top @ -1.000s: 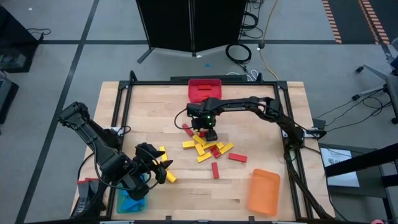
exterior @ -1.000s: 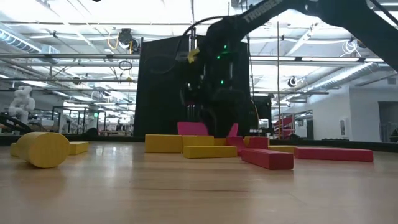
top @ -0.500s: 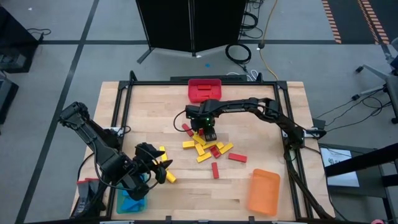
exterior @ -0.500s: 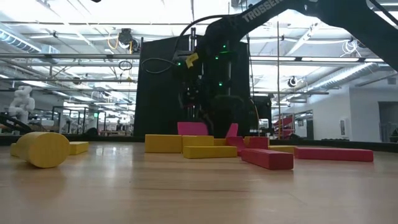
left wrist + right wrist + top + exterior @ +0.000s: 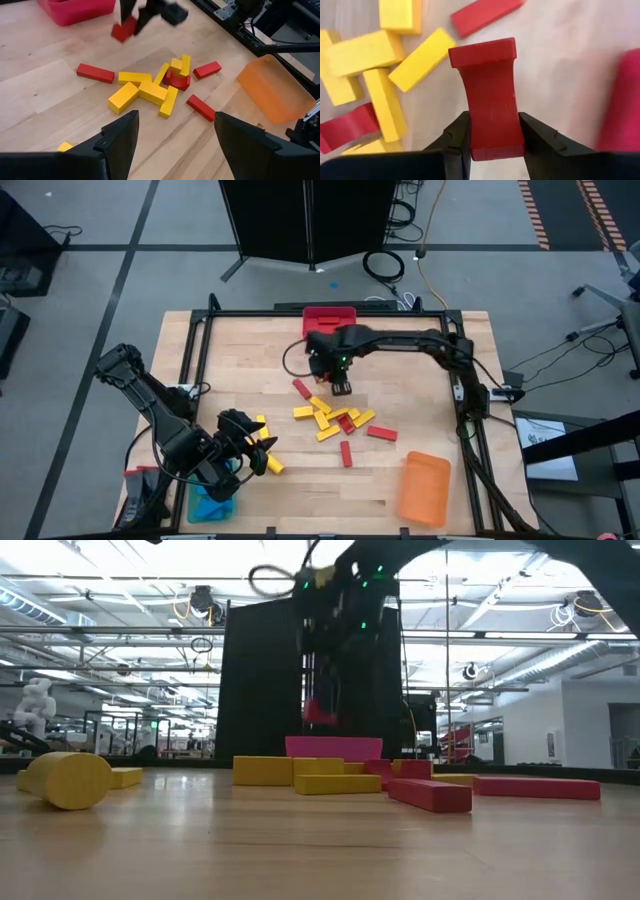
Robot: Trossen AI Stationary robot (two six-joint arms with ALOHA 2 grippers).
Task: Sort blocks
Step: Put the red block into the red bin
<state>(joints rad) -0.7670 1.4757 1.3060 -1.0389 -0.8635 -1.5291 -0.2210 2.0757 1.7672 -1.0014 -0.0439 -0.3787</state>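
A red block (image 5: 490, 95) is being gripped between the two dark fingers (image 5: 457, 137) of the right pincer (image 5: 341, 384), clenched on its sides and carried clear of the desk (image 5: 240, 370); in the low view the block (image 5: 318, 712) is being held in the air above the pile. Just below and beside this pincer, a loose heap of yellow blocks (image 5: 320, 412) and red blocks (image 5: 346, 422) is being left lying on the wood, with single red pieces (image 5: 381, 433) scattered near it. A red bin (image 5: 329, 322) is being seen just beyond the right pincer, at the desk's far edge. The left pincer (image 5: 262, 452) is being kept released, its fingers (image 5: 117, 140) spread and nothing between them, well apart from the right one at the desk's near left; a few yellow blocks (image 5: 266, 463) are lying just beside it, and a blue bin (image 5: 210, 502) is being seen close behind it. An orange bin (image 5: 424, 488) is standing upright at the near right, well apart from both pincers.
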